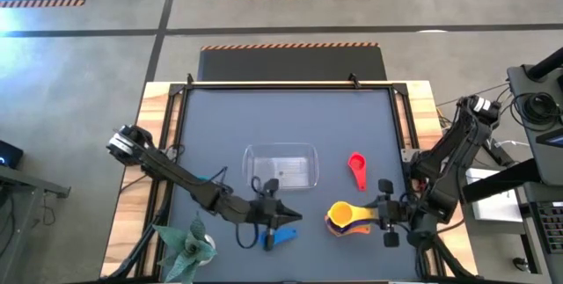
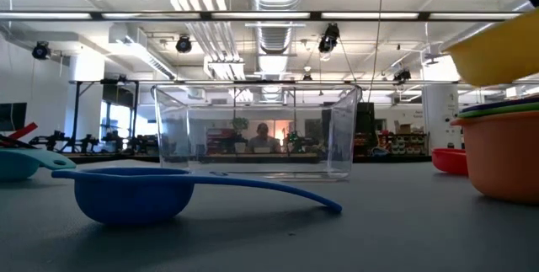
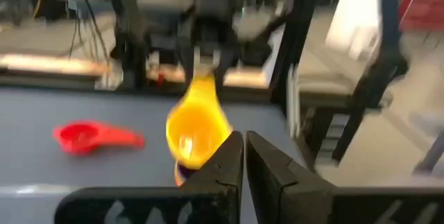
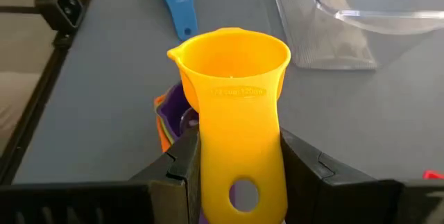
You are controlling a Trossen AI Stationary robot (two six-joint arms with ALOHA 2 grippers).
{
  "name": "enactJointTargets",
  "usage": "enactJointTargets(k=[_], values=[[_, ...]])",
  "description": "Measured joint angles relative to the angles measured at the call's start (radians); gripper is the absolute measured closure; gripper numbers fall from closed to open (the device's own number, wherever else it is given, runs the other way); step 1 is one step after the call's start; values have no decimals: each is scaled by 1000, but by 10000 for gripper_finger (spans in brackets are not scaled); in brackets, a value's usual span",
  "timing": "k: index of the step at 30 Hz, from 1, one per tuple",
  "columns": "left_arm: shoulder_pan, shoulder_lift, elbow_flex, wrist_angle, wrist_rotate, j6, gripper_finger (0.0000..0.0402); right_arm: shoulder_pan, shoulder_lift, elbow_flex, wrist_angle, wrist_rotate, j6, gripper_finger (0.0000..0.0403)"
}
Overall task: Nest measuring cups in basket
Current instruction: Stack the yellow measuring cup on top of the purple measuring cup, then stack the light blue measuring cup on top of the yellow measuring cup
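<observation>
We saw the basket (image 1: 281, 166) sitting near mat centre, empty as far as the high view showed. The left gripper (image 1: 273, 215) hung at the basket's 6 o'clock, its fingers (image 3: 223, 165) pressed together on nothing. The blue cup (image 1: 281, 236) lay on the mat just at that gripper's 6 o'clock, touching nothing we could make out; in the low view it sat upright in front of the basket, handle resting on the mat. A teal cup (image 2: 21, 164) showed at the low view's 9 o'clock edge, half hidden; we couldn't place it from above.

The right gripper (image 1: 380, 214) stood at the basket's 4 o'clock, clamped on the yellow cup (image 4: 232, 78) by its handle, one finger on each side. That cup hung over the stack (image 1: 350, 226), tilted, bowl toward the basket. In the stack we made out orange (image 2: 504, 154) at the bottom, then green and purple rims above it; we couldn't tell whether yellow touched the top one. The red cup (image 1: 356, 168) lay alone on the mat at the basket's 3 o'clock, well apart from the stack, handle pointing toward 6. A plant (image 1: 186, 247) sat at the table's 7 o'clock corner.
</observation>
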Motion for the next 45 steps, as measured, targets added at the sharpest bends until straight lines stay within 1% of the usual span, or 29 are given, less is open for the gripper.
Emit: enactJointTargets(k=[3,7,10,12,14,20,23,25,28,31,35,37,41,45], values=[[0,-28,-72,96,1,33,402,1,33,-23,23,0,35,283],[2,-55,-100,129,-18,46,402,1,75,-50,83,-4,37,276],[2,-53,-105,100,-37,30,402,1,95,-61,112,-15,39,273],[1,-52,-103,99,-31,-36,402,1,100,-62,117,-16,45,272],[-4,-55,-95,107,-27,-66,401,1,100,-62,117,-16,64,269],[-6,-63,-91,97,-23,-59,401,0,101,-62,117,-58,95,244],[-5,-81,-91,54,-24,-60,401,0,101,-62,117,-86,94,226],[-6,-106,-91,-10,-23,-82,401,1,101,-62,116,-89,93,214],[-6,-175,-91,-158,-23,-140,401,1,101,-60,111,-90,76,201],[-7,-257,-90,-373,-23,-195,401,0,100,-40,93,-110,12,194],[-9,-378,-90,-652,-26,-364,401,0,86,4,22,-113,-27,193],[-9,-419,-90,-791,-32,-443,401,0,75,29,-14,-86,-38,195],[-8,-482,-90,-1058,-32,-620,401,0,47,62,-32,30,-87,200],[-8,-496,-90,-1284,-19,-804,401,0,24,74,-30,91,-140,202]])
